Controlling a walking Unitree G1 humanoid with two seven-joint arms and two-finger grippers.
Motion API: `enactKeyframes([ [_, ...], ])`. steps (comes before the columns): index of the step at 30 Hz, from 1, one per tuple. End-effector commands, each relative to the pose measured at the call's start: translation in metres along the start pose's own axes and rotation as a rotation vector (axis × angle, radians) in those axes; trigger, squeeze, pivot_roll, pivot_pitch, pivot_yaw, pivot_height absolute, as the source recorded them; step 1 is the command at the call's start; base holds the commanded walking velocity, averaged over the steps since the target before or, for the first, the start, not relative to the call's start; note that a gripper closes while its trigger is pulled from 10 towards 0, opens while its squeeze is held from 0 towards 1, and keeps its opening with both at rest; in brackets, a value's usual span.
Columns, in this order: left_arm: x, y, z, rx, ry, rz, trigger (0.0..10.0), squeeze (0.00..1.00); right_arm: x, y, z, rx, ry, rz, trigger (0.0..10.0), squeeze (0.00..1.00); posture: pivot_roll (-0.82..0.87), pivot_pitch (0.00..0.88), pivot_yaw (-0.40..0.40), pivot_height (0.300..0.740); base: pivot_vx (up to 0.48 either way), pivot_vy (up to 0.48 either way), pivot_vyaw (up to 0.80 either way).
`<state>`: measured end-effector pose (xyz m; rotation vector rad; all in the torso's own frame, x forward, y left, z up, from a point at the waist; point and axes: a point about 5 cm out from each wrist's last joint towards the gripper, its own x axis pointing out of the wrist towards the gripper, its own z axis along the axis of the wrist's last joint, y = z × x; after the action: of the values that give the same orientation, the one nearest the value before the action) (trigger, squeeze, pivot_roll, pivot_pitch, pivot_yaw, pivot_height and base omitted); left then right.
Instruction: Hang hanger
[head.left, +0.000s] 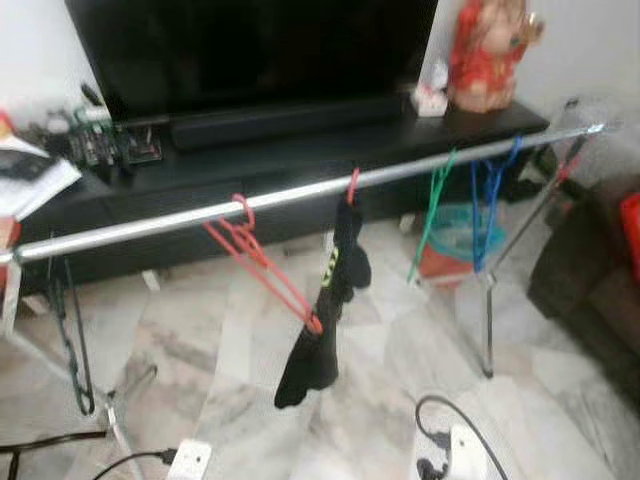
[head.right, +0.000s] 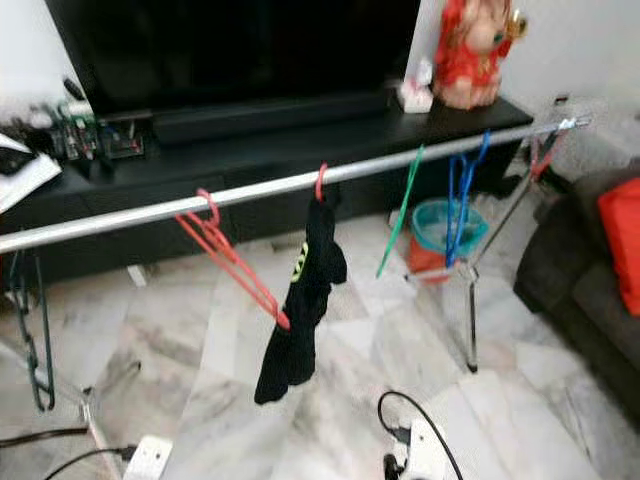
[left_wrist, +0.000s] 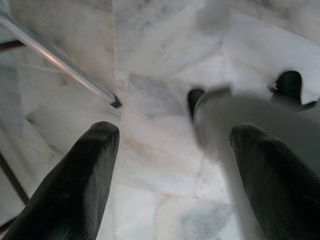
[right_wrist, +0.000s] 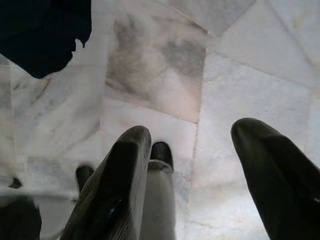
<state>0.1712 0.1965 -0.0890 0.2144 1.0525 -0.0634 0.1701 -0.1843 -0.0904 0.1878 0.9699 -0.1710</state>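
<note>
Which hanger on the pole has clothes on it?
The red hanger in the middle of the silver pole carries a black garment. The other red hanger, the green hanger and the blue hanger hang bare.

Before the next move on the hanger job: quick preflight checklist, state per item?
1. Rail in view and level enough to hook onto: ok.
2. Free span on the rail between red hanger and the rail's left end: ok.
3. Hanger with black garment hooked on the rail: ok.
4. Green hanger and blue hanger hooked on the rail: ok.
5. Left tool holding a hanger: not ok, open over bare floor.
6. Right tool holding a hanger: not ok, open over floor.
</note>
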Motion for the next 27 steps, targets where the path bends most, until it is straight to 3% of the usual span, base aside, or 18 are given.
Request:
enactKeyframes([
  [1,-0.0019,0.0052,-0.0136,-0.001,0.045,0.012,10.0,0.0,-0.0003,0.0023,-0.0032,0.01,0.008,0.001,10.0,0.0,0.12,0.052,-0.048,0.736,-0.304,0.0,0.0],
  [8,-0.0024,0.0069,-0.0158,0.0,0.052,0.018,10.0,0.0,-0.0002,0.0019,-0.0028,0.005,0.008,-0.001,10.0,0.0,0.12,0.054,-0.05,0.736,-0.296,0.0,0.0],
  [21,-0.0029,0.008,-0.019,-0.021,0.057,0.028,10.0,0.0,-0.0003,0.0018,-0.0029,0.018,0.003,-0.008,10.0,0.0,0.12,0.055,-0.049,0.736,0.0,0.0,0.0],
  [27,-0.0027,0.0086,-0.0169,-0.027,0.048,0.027,10.0,0.0,-0.0002,0.0021,-0.003,0.011,0.01,-0.005,10.0,0.0,0.12,0.054,-0.048,0.736,0.0,0.0,-0.76],
])
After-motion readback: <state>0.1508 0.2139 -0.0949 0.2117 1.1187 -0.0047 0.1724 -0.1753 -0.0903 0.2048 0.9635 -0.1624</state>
